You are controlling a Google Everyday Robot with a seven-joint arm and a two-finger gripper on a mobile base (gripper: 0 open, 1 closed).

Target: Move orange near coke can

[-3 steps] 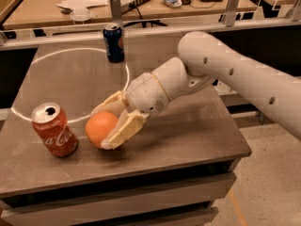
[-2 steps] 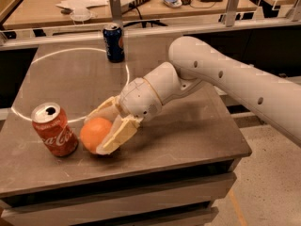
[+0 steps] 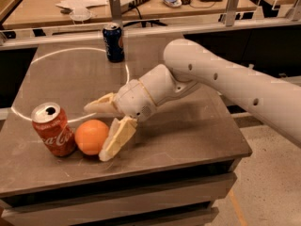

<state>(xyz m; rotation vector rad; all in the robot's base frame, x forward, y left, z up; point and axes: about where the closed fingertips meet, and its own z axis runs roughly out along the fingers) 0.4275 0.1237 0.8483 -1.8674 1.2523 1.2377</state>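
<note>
- The pincer [image 3: 96, 132] is hanging low over the front left of the worktop [image 3: 188, 131], its fingers standing apart and straddling the orange [image 3: 89, 136]. The near finger is lying against the fruit's right side, while the far one appears to be clear of it.
- The orange is sitting on the worktop just beside the coke can [image 3: 52, 128], seemingly touching its right flank, so the placing looks all but done.
- To finish well, the arm should be lifting straight up and back, keeping the near finger from dragging the fruit, since a round thing is apt to roll away or knock the can.
- The orange is showing as smooth, round and plain orange all over, somewhat lower than the upright red can.
- A dark blue can [image 3: 113, 42] is standing well apart at the back.
</note>
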